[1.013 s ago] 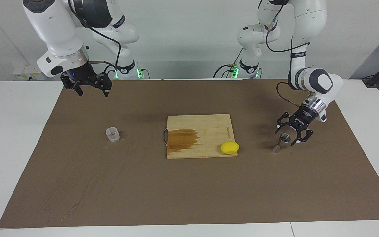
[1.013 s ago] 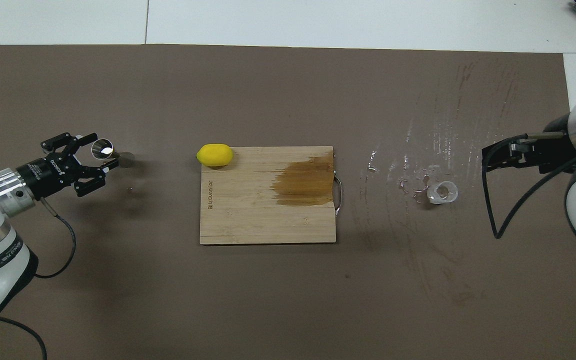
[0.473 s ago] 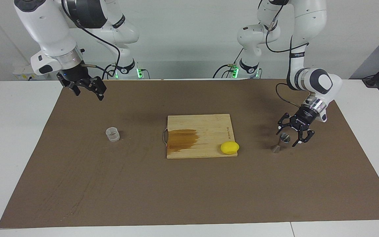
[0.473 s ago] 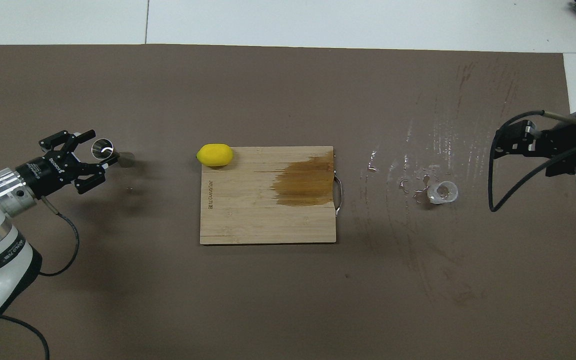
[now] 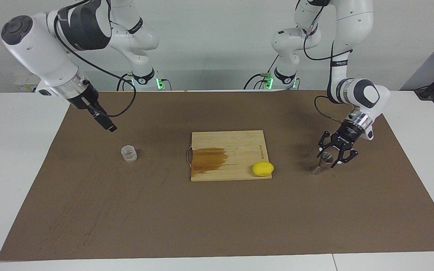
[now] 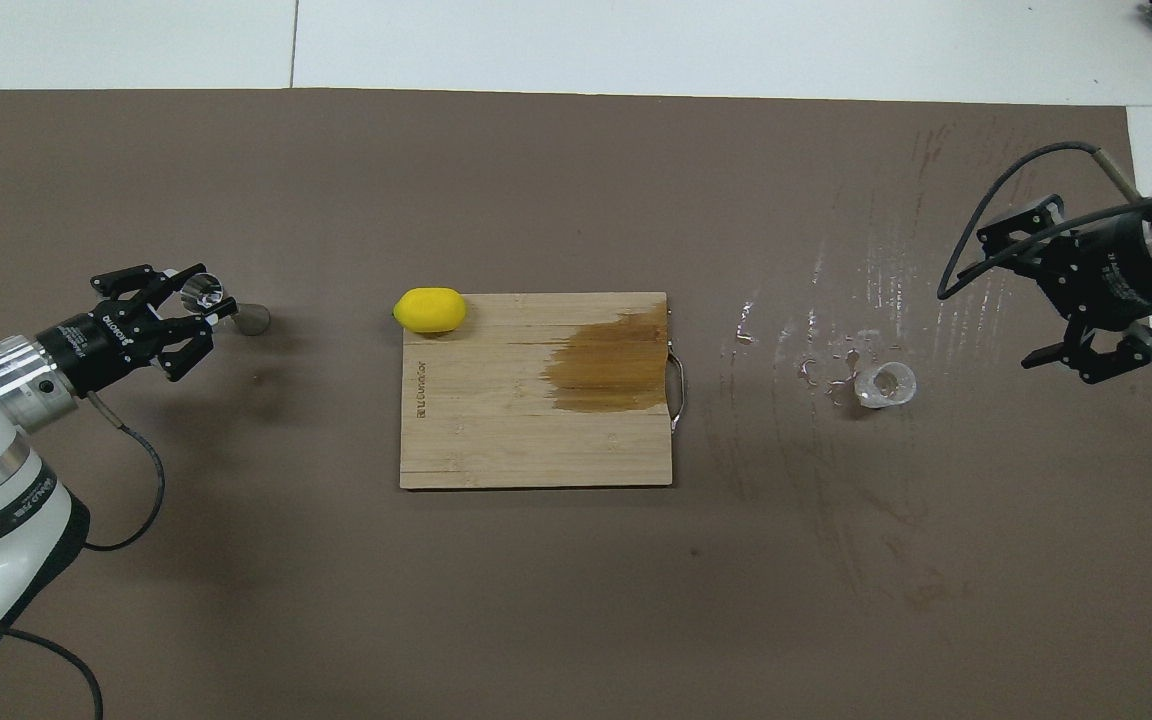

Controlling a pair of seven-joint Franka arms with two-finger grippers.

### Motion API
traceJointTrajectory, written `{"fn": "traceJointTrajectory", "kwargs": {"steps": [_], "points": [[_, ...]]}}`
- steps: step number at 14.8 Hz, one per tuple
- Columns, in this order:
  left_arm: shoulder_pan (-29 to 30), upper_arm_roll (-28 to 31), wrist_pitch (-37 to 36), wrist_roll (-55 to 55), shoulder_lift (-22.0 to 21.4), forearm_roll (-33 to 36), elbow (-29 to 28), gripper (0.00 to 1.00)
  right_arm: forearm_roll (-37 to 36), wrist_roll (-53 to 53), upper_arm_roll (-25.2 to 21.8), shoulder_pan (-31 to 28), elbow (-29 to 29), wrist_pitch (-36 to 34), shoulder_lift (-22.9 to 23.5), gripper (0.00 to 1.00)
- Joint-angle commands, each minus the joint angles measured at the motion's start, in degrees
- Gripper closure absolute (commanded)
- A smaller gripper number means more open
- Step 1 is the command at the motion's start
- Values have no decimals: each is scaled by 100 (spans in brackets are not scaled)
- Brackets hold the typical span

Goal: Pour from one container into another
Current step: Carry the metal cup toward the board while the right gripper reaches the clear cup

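Pour not begun: left tool point(image 5: 331, 157) closing on jigger point(image 5: 321, 164) at table's point(image 5: 217, 222) left-arm end, right tool point(image 6: 1058, 292) wide at two o'clock above unheld clear cup point(image 6: 885, 385), pickup outstanding.

I am looking at a matt brown mat point(image 5: 217, 226) with a faintly streaked, paper-like face, and it is showing glossy wet streaks beside the right gripper point(image 6: 1056, 285). Under that gripper the cup point(image 6: 885, 385) is reading as clear, smooth plastic or glass; I cannot tell which. Between the left gripper's point(image 5: 333, 156) matt black fingers, the jigger point(image 5: 321, 165) is gleaming as polished metal. The board point(image 5: 236, 145) is showing pale, matt wood grain with a darker wet-looking stain. The lemon point(image 5: 263, 168) is looking smooth and slightly shiny. Both arms are wearing glossy white shells.
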Motion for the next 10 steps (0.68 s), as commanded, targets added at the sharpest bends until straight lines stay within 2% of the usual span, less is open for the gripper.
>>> {"fn": "traceJointTrajectory", "kwargs": {"steps": [1,6,10], "points": [[-69,45,126,153,18,-163,-41,100,663,609,43,-459,-93,157,326,0],[-226,27,38,-14,18,-163,213,100,1560,592,43,-978,-848,824,643,0],[-544,-191,82,-962,-122,-146,688,100,1965,540,43,-1163,-1411,1447,819,0]]}}
